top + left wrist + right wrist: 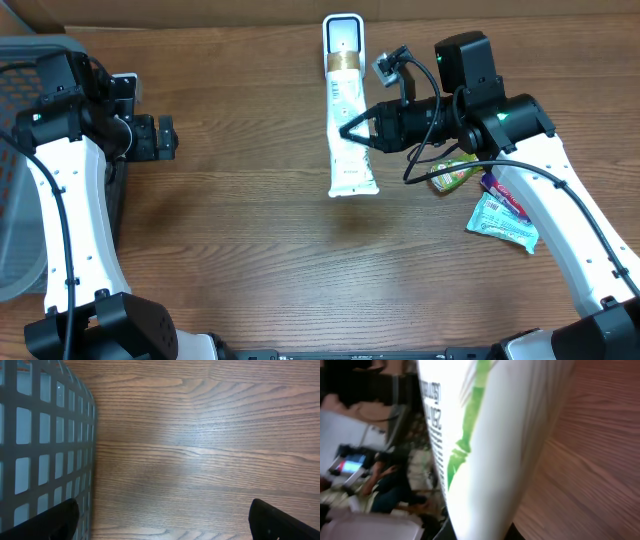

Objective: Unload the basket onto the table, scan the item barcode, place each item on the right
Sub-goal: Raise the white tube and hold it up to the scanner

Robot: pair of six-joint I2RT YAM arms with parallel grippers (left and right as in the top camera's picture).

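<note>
you see the brown wood-grain table (260, 260) with a grey basket (15, 270) at its left edge, your right gripper (350, 131) clamped on the white tube (352, 170), your left gripper (168, 138) spread wide.

White squeeze tube (345, 100) with green leaf print and black lettering, gold cap, lengthwise over the table's middle, cap toward the far edge, flat crimped end nearer, pinched mid-length by the right gripper (352, 131)
</note>
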